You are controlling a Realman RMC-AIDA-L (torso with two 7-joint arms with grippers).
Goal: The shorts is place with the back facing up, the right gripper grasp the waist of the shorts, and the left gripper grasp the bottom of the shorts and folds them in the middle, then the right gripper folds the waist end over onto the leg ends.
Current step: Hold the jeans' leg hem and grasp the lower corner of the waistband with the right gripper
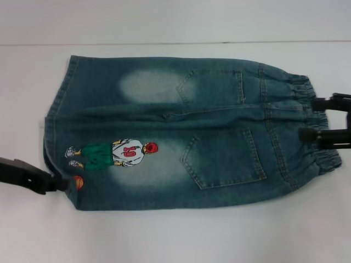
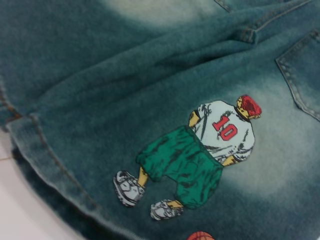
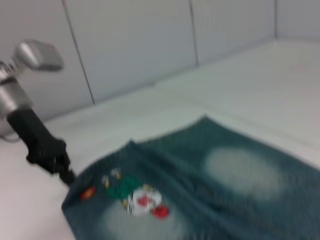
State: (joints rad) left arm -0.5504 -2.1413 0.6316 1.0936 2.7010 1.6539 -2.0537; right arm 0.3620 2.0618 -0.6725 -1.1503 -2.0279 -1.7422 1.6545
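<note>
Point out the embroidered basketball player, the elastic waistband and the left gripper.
embroidered basketball player [image 2: 222, 127], left wrist view, on the numbered jersey.
elastic waistband [image 1: 299, 87], head view, on the gathered far part.
left gripper [image 1: 64, 184], head view, at its fingertips.

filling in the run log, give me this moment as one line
shorts: flat, back up | left gripper: at leg hem by the cartoon figure | right gripper: at waistband | fold: not begun

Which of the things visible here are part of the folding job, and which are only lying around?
Part of the job:
- the shorts, back up
- the waist
- the leg hems
- the left gripper, at the near hem corner
- the right gripper, at the waist

Only lying around:
- nothing loose; only the white table and a white wall
</note>
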